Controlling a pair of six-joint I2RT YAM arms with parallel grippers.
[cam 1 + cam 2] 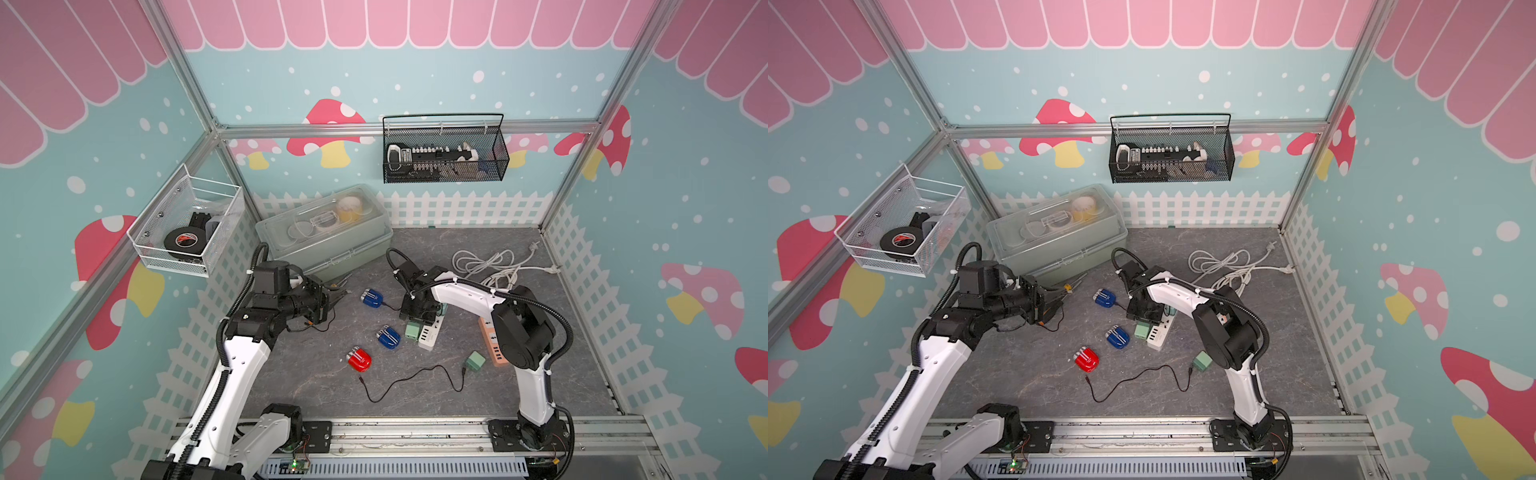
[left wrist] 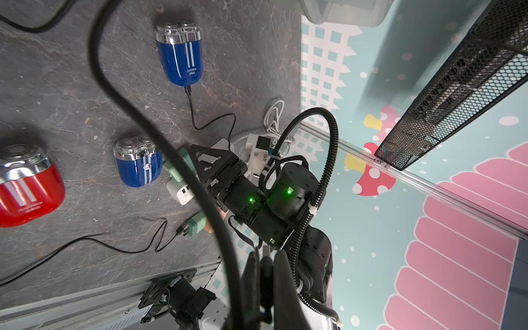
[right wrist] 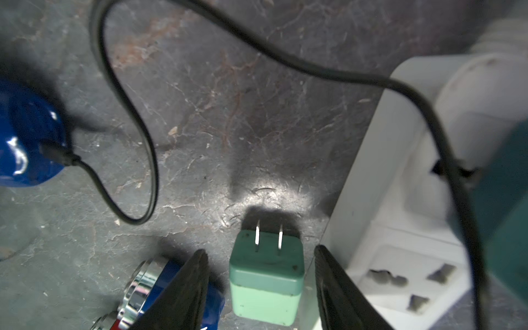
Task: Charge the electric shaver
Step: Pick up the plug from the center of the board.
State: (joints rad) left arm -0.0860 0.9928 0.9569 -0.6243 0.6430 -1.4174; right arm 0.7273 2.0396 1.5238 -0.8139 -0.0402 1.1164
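Reading left to right: my left gripper (image 1: 332, 302) hangs closed on a black cable's end. The blue shaver (image 1: 372, 298) lies on the table, a black cable (image 3: 143, 148) already in its base. My right gripper (image 3: 260, 251) stands with jaws apart astride the mint adapter (image 3: 265, 283), touching neither side. I judge it best to centre, close on the flat faces, keep the prongs free and stay clear of the power strip (image 3: 368, 183).

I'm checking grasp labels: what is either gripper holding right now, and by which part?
Only the left gripper holds something. The right gripper stands open astride the green adapter, gaps on both sides; the left gripper is shut on a black cable's end.
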